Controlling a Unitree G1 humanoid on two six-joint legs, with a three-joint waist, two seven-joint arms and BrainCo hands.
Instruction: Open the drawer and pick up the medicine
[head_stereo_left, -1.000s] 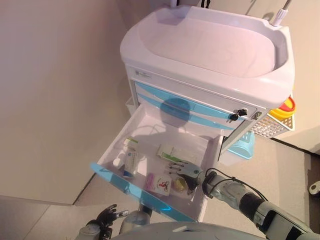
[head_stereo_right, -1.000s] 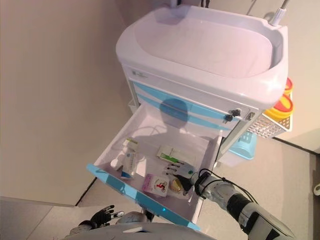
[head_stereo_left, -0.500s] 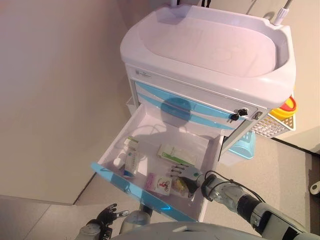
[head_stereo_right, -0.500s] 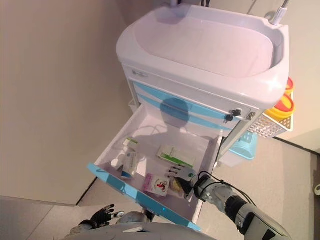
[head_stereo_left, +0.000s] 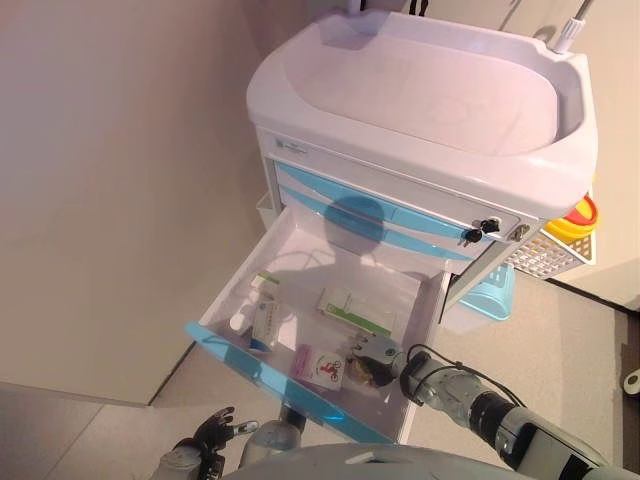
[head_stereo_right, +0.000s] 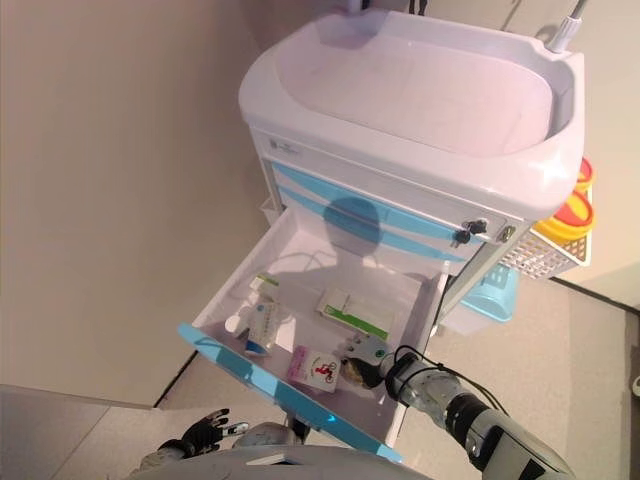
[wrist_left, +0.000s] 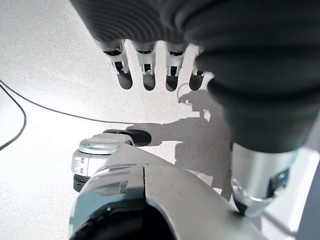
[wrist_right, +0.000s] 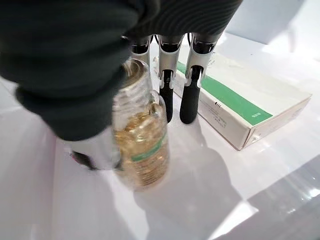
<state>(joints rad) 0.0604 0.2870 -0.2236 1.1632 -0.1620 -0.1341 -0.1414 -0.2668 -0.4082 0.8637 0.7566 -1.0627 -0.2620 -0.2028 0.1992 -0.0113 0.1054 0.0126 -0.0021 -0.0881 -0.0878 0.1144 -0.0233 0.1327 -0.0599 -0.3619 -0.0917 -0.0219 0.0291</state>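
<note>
A lower drawer of the cart stands pulled out. In it lie a clear bottle of yellow capsules (wrist_right: 142, 145), a green-and-white box (head_stereo_left: 355, 310), a pink packet (head_stereo_left: 320, 366), a blue-and-white box (head_stereo_left: 265, 325) and a small white bottle (head_stereo_left: 237, 322). My right hand (head_stereo_left: 380, 352) is down in the drawer's front right corner, over the capsule bottle (head_stereo_right: 352, 372). In the right wrist view its fingers (wrist_right: 187, 95) are straight beside the bottle and the thumb (wrist_right: 95, 150) is on the bottle's other side. My left hand (head_stereo_left: 210, 428) hangs low near the floor, fingers (wrist_left: 145, 70) relaxed and empty.
The white cart has a tub-shaped top (head_stereo_left: 420, 80) and closed blue-fronted drawers (head_stereo_left: 400, 225). A white basket (head_stereo_left: 545, 255) with a yellow container (head_stereo_left: 578, 215) hangs on its right side, above a light blue bin (head_stereo_left: 490, 295). A beige wall (head_stereo_left: 110, 180) stands to the left.
My right hand has dropped toward the drawer's front right corner and settled over the capsule bottle, its fingers drawn closer together. The view has shifted slightly. The left hand has not moved.
</note>
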